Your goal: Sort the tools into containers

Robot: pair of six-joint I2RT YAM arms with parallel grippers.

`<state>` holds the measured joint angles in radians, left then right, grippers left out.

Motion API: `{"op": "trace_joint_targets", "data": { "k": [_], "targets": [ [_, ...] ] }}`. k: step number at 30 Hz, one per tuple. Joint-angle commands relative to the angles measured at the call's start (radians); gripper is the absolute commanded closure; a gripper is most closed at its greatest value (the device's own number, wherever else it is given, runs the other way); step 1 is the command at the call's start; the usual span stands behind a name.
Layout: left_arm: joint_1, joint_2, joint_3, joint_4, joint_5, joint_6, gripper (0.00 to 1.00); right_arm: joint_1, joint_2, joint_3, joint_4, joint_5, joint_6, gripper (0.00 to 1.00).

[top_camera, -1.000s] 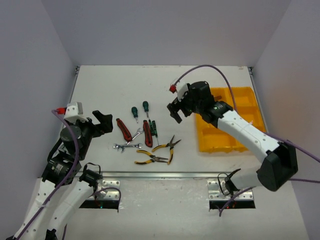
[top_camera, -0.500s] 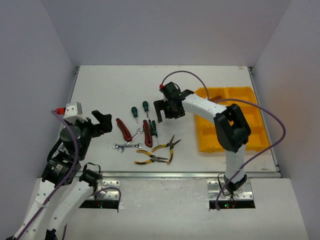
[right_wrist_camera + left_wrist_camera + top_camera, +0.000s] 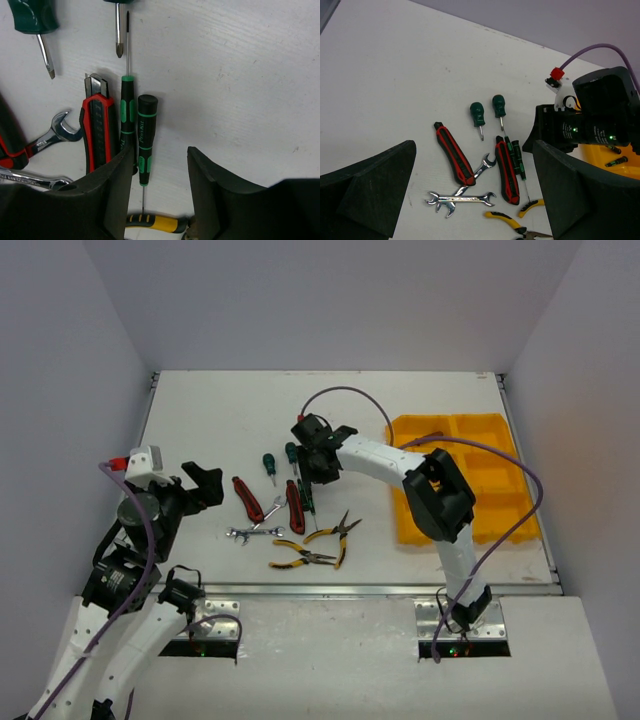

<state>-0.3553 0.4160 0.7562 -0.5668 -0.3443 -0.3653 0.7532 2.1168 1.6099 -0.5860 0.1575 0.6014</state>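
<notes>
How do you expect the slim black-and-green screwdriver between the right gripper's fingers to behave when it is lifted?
The slim screwdriver looks rigid and probably light. Its round handle may roll or twist in the right gripper. Its twin lies right alongside, so it could get dragged along.

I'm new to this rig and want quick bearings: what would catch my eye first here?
The bright yellow tray at the right of the table stands out most. Next comes the right hand, low over the tool cluster mid-table, its open fingers straddling a slim black-and-green screwdriver. The left hand hangs open on the left, apart from the tools.
</notes>
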Motion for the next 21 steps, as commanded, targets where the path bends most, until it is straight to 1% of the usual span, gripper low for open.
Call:
{"op": "trace_joint_targets", "data": {
  "k": [1,10,12,17,20,21],
  "targets": [
    [-0.011,-0.009,-0.001,0.036,-0.004,-0.001,0.00,0.000,0.046,0.045,-0.001,0.023,0.033,0.55],
    [-0.011,-0.016,-0.001,0.036,-0.002,-0.001,0.00,0.000,0.119,0.067,0.010,-0.011,0.034,0.60],
    [-0.011,-0.017,-0.001,0.036,-0.002,-0.001,0.00,-0.002,0.133,0.067,0.006,0.002,0.035,0.64],
    [-0.011,-0.020,-0.003,0.036,-0.002,0.000,0.00,-0.003,0.138,0.041,0.003,0.039,0.036,0.79],
    [-0.011,-0.019,-0.002,0.036,-0.001,0.000,0.00,-0.007,0.103,0.004,0.014,0.042,0.038,0.99],
    [-0.011,-0.019,-0.001,0.036,-0.001,0.000,0.00,-0.010,0.088,-0.010,0.019,0.042,0.041,1.00]
  ]
}}
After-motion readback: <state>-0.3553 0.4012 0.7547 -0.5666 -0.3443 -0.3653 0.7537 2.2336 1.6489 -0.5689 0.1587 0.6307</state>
